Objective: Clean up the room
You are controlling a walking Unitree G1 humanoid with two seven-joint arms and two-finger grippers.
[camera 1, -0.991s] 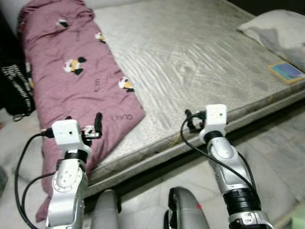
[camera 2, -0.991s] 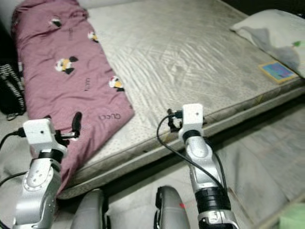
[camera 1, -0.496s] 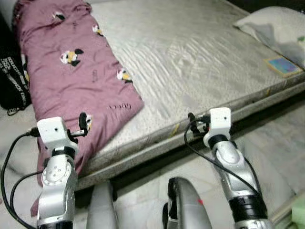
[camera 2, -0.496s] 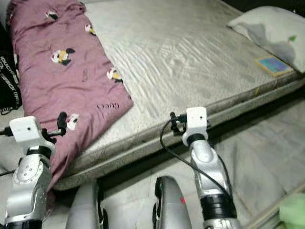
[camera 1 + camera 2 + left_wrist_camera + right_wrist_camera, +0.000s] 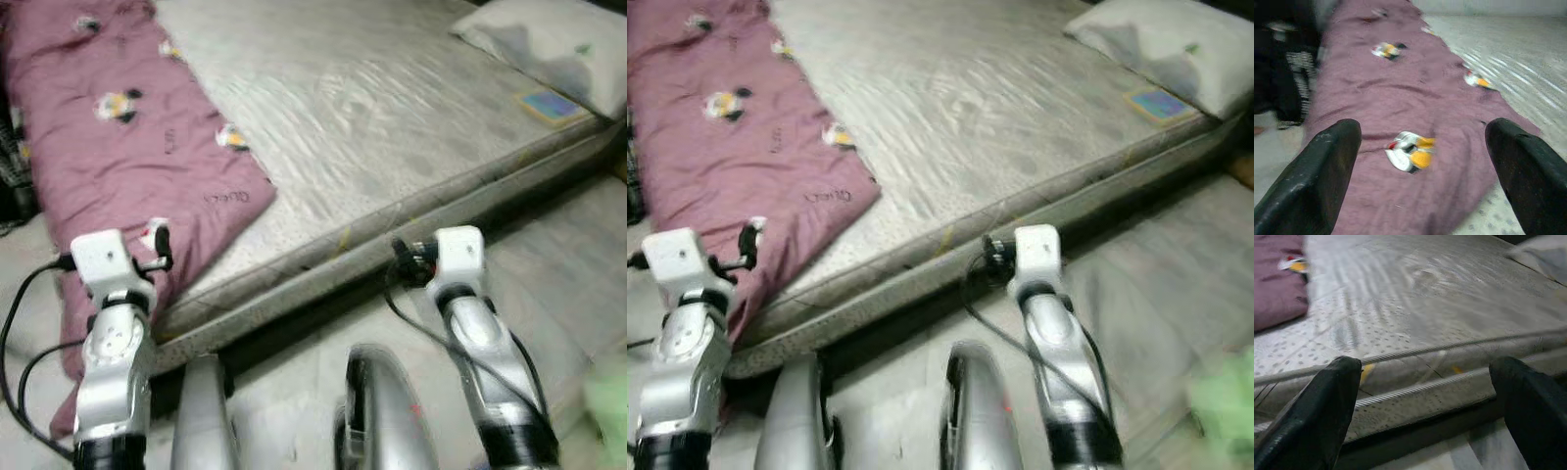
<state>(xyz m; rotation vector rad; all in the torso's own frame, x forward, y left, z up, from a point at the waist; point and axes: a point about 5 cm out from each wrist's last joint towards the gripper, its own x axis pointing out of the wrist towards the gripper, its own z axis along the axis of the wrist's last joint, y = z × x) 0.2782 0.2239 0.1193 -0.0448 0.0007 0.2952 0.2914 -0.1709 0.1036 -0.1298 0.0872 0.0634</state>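
The tidying looks barely begun, judging by how things lie. A mauve quilt (image 5: 127, 166) printed with small cartoon figures lies unfolded along the robot's left side of the bed (image 5: 392, 127), its near end spilling over the mattress edge toward the floor. A pillow (image 5: 549, 39) sits by the mattress label at the far right corner, apparently untouched. The left claw (image 5: 1422, 161) hangs just above the quilt's near end with its fingers spread wide and nothing between them. The right claw (image 5: 1425, 396) is level with the mattress edge, also wide and empty. Dark bags (image 5: 1283, 73) stand on the floor beside the quilt. Gathering or folding the quilt seems the likely next job.
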